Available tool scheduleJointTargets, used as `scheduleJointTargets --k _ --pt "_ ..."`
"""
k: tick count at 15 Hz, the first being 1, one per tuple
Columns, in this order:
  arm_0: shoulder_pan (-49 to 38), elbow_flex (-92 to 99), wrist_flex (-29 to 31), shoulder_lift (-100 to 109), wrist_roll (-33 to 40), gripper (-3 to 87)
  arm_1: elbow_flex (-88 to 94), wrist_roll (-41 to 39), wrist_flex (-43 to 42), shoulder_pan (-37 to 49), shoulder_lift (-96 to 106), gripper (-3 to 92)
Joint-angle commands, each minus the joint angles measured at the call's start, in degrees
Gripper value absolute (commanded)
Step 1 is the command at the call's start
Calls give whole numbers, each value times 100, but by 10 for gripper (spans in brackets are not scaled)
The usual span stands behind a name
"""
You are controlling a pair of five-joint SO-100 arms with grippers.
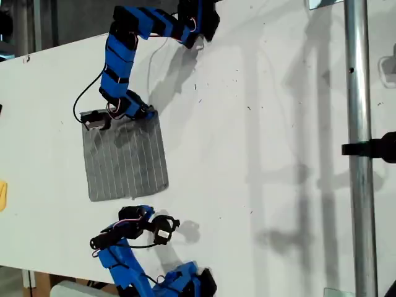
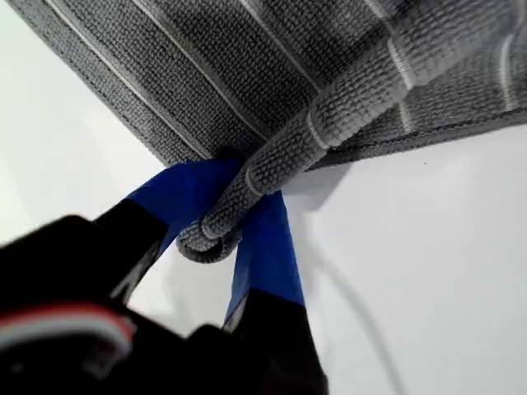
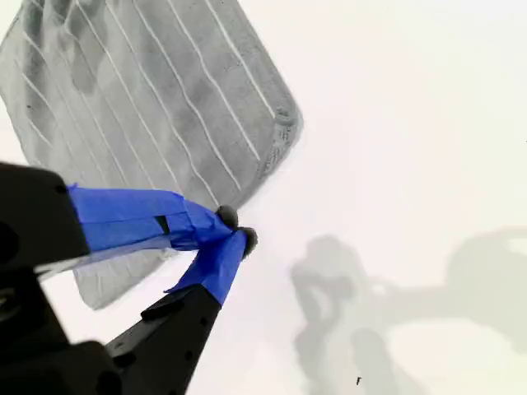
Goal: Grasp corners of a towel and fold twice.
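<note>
towel (image 1: 127, 162): 1 | blue arms: 2 | yellow object (image 1: 2, 195): 1 | metal pole (image 1: 361, 148): 1

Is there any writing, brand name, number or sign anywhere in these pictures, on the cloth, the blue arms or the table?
No readable text shows in any view.
Grey striped soft towel: thin pale stripes, small unreadable label-like print at one corner.
My first gripper, blue and black: no marking visible.
My second gripper, blue and black: no marking visible.
White table: only small dark specks, no writing.
Small yellow object at the exterior view's left edge: too little shows to tell.
</note>
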Motion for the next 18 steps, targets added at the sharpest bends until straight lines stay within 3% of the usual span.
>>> scheduleJointTargets --k 1,4,8,14,18 --pt "475 -747 167 9 378 228 -158 62 26 -26 -18 -3" --pt "475 -1336 193 -352 1204 305 -167 97 35 -44 -26 -3" --pt "-88 -2171 26 -1942 1846 302 -167 114 44 -44 -35 -3" --pt "-457 -3190 -527 -4148 1881 294 -167 123 44 -44 -35 -3" --pt "-483 -3516 158 -4860 1433 253 -167 123 35 -44 -26 -3"
